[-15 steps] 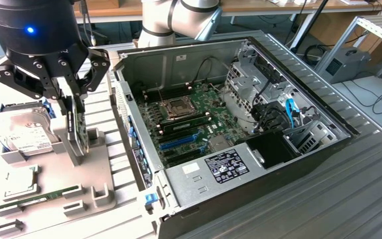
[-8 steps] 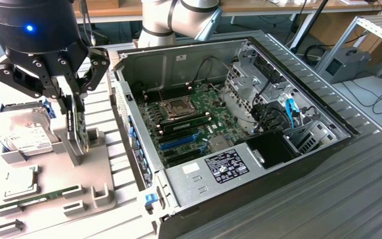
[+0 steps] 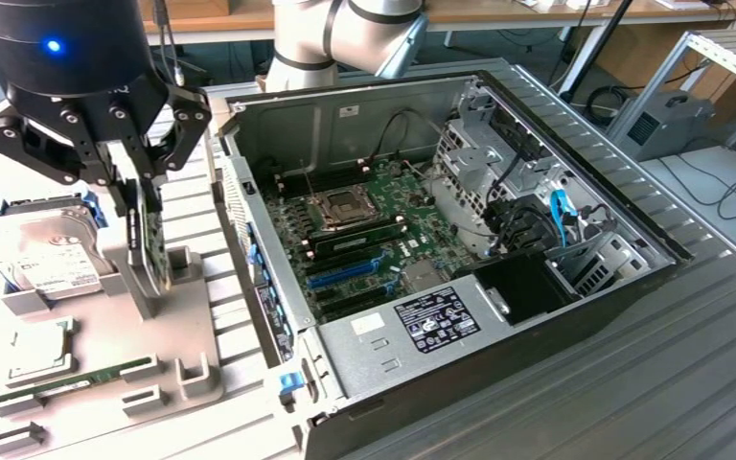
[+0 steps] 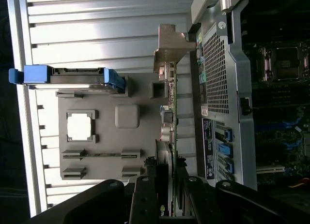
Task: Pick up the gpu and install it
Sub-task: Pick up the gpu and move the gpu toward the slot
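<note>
The black gripper (image 3: pixel 135 203) (image 4: pixel 163 197) is clamped on the gpu (image 3: pixel 150 251) (image 4: pixel 172 105) — a thin green circuit card with a silver metal end bracket (image 4: pixel 169 45) — its two fingers (image 4: pixel 144 201) pressed against the card's opposite faces near its upper edge. The card stands upright on edge at a slotted post of the grey plastic holder block (image 3: pixel 138 331) (image 4: pixel 127 137), on the side of the block nearest the open black-and-grey computer case (image 3: pixel 342 105) (image 4: pixel 220 64); whether its lower edge sits in the slot or has cleared it cannot be told. On the far side of the holder block from the case, a silver hard drive with a white label and blue side rails (image 3: pixel 38 257) (image 4: pixel 72 78) stands in its own cradle. A square silver chip (image 3: pixel 42 352) lies flat in a recess of the block, and a long narrow green memory stick (image 3: pixel 68 385) rests just beside it. Inside the case, well apart from the block, the green motherboard (image 3: pixel 368 225) lies exposed — blue expansion slots (image 3: pixel 342 271) run across it.
</note>
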Motion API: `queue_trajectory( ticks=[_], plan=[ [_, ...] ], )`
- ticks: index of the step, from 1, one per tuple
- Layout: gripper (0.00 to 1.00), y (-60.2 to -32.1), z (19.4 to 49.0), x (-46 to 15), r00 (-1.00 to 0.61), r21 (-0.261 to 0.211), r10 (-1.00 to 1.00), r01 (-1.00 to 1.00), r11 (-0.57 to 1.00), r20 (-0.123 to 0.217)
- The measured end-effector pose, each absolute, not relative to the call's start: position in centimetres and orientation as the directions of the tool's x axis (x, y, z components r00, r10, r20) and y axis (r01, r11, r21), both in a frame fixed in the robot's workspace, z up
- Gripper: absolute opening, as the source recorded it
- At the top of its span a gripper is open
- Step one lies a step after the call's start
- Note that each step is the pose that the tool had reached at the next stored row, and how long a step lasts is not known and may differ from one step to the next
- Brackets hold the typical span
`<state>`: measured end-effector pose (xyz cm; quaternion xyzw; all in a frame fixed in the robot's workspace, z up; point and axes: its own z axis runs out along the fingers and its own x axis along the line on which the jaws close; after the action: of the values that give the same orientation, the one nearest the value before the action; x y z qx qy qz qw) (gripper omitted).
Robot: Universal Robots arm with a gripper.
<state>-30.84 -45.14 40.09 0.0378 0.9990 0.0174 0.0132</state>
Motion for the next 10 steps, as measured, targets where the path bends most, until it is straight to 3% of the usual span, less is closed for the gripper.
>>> queue_trajectory(
  ticks=[10],
  plan=[
    [0.26, -45.14, 40.40, -30.84, -0.997, 0.036, 0.076, 0.075, 0.997, -0.025]
  ],
)
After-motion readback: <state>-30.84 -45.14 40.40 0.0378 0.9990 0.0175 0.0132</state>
